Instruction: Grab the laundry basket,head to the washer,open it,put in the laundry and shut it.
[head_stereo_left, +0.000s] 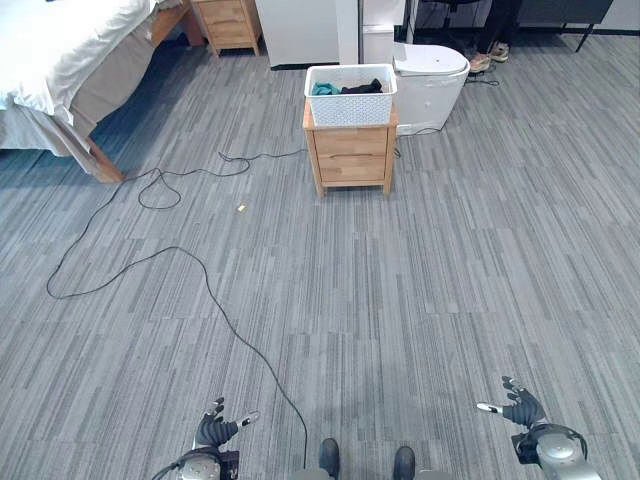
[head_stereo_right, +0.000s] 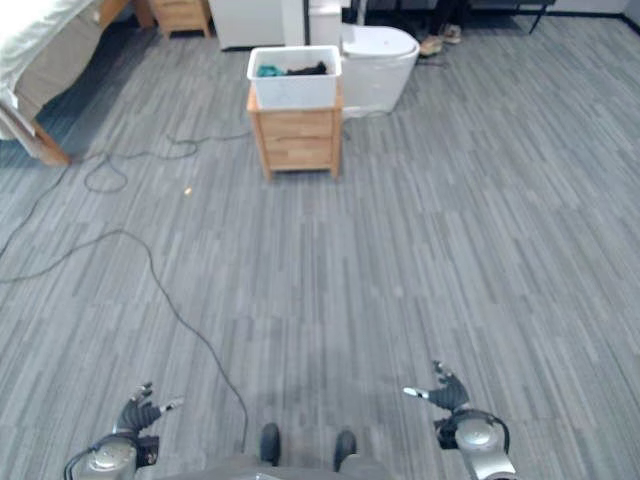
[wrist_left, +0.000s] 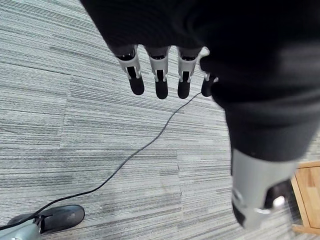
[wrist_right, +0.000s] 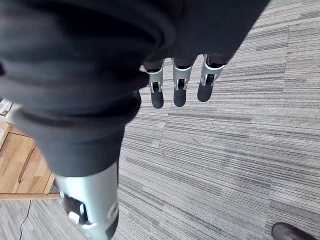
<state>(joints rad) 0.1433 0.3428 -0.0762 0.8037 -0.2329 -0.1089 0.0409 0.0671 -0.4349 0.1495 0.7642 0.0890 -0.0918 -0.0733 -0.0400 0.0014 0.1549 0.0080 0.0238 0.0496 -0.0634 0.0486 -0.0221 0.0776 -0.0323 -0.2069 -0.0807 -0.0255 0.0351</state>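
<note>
Well ahead of my left hand (head_stereo_left: 214, 430) and right hand (head_stereo_left: 522, 408), both empty with fingers spread, I see the white laundry basket (head_stereo_left: 350, 96) of dark and teal clothes atop a wooden nightstand (head_stereo_left: 350, 155).

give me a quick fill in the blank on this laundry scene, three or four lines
1. The white laundry basket sits on top of a wooden ____.
2. Both the left hand and the right hand hold ____.
3. The white washer stands just ____ the basket's stand, seen from the head.
4. The fingers of the left hand are ____, not curled.

Missing words: nightstand; nothing; behind; straight
</note>
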